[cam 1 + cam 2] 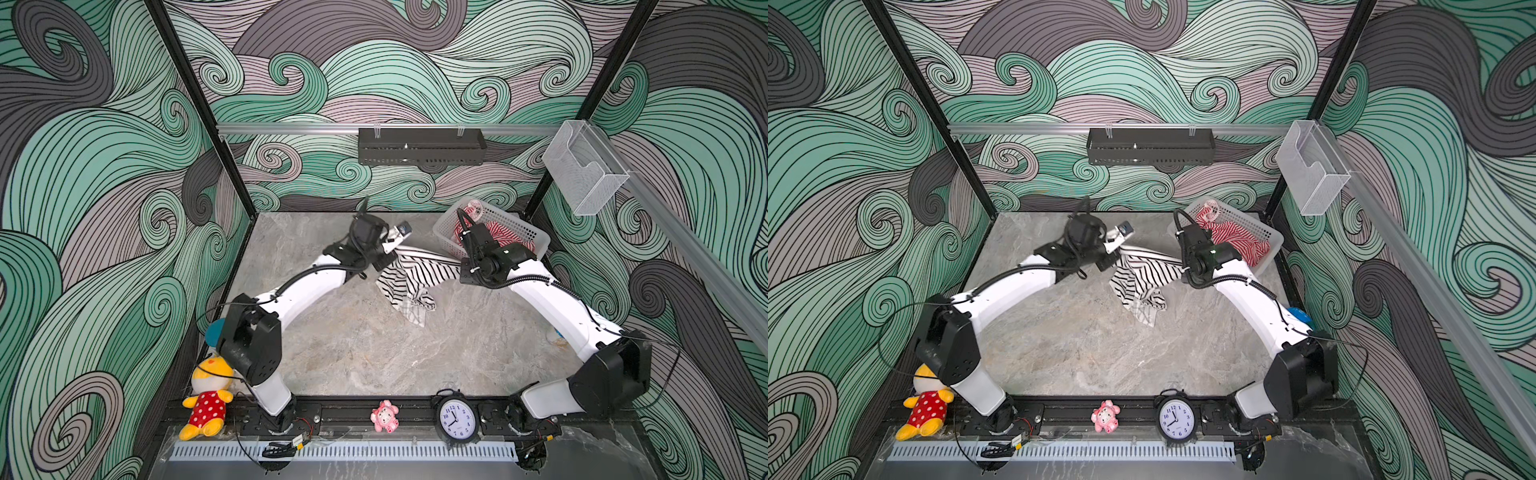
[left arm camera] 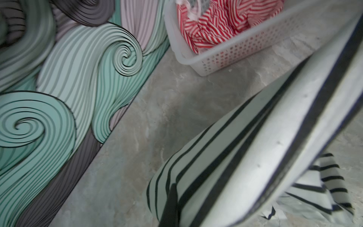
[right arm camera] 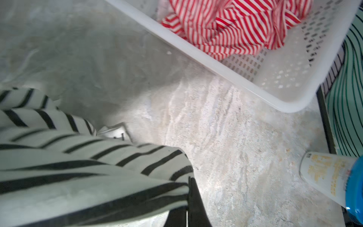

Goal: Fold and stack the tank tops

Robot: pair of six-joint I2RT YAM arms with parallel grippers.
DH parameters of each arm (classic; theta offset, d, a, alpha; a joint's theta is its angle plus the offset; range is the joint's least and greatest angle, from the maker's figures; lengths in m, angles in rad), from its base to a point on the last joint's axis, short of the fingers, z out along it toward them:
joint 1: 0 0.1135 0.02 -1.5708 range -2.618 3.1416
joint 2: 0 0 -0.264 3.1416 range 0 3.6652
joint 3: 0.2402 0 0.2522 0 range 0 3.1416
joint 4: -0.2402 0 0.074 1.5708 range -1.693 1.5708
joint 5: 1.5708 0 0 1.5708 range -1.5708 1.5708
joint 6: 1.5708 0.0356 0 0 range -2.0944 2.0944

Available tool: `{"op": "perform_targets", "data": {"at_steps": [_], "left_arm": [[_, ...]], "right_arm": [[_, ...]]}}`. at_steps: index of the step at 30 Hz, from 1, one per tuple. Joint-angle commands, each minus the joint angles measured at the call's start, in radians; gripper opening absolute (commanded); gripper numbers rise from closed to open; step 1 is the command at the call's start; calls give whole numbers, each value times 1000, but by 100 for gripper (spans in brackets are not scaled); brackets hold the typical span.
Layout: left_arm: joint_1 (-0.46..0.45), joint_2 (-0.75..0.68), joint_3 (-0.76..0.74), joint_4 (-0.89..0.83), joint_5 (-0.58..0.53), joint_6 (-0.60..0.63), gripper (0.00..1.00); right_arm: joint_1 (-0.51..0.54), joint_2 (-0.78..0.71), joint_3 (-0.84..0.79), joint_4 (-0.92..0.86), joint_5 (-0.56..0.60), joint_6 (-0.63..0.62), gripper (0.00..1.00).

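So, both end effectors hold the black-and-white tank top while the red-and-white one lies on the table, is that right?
No: the red-and-white tank top lies in the basket, as the right wrist view shows; the rest holds.

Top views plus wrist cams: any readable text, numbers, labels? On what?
"1" through "12": hour numerals on the dial of the black alarm clock, in both top views.
Yellow print on the white bottle, right wrist view: too blurred to read.
Nothing else lettered shows.
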Motion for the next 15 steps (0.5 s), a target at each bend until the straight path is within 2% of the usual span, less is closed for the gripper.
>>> {"op": "perform_targets", "data": {"at_steps": [1, 4, 8, 11, 15], "left_arm": [[30, -40, 69, -417, 247, 165, 0], [62, -39, 102, -598, 292, 302, 0], [67, 23, 113, -770, 267, 449, 0], [67, 141, 126, -858, 234, 500, 0], [78, 365, 249, -926, 201, 501, 0]], "right_arm": [[67, 52, 69, -62, 22, -25, 0], [116, 104, 122, -86, 51, -31, 0], [123, 147, 144, -88, 95, -36, 0], [123, 174, 162, -93, 110, -40, 0], [124, 217, 194, -102, 112, -45, 0]]}}
